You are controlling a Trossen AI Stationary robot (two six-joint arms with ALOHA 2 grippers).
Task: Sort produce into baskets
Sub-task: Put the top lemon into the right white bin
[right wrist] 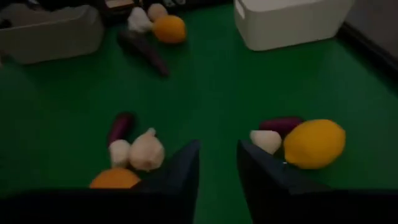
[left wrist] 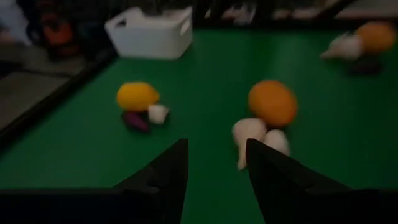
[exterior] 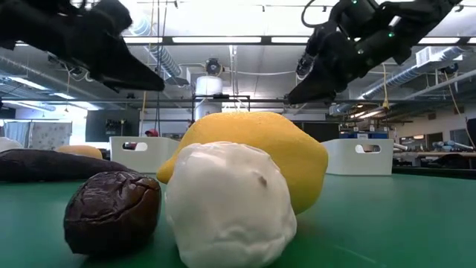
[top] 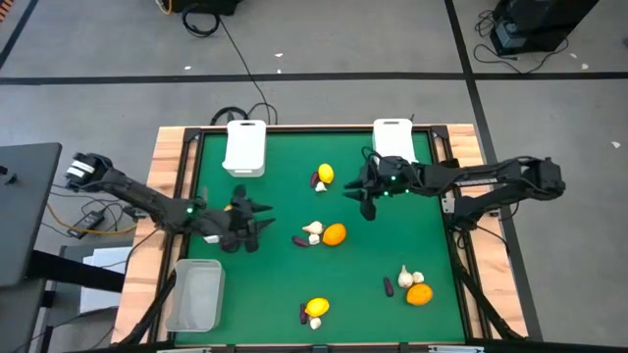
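Produce lies in small groups on the green table [top: 285,275]. A lemon [top: 325,174] with an eggplant and garlic lies at the far middle. An orange [top: 335,233] with garlic bulbs [top: 313,229] and an eggplant lies at the centre. A lemon group [top: 316,308] lies at the near edge and an orange group [top: 419,293] at the near right. Two white baskets [top: 244,147] [top: 392,137] stand at the far edge and a clear one [top: 194,294] at the near left. My left gripper [top: 261,222] [left wrist: 214,155] is open and empty above the table, left of the central orange [left wrist: 272,102]. My right gripper [top: 359,202] [right wrist: 217,155] is open and empty, right of the far lemon [right wrist: 314,143].
In the low view the near lemon [exterior: 253,149], a garlic bulb [exterior: 227,201] and a wrinkled eggplant [exterior: 111,208] fill the foreground. Both arms hang above them. Bare green cloth lies between the groups. Wooden table rims [top: 172,167] run along the left and right sides.
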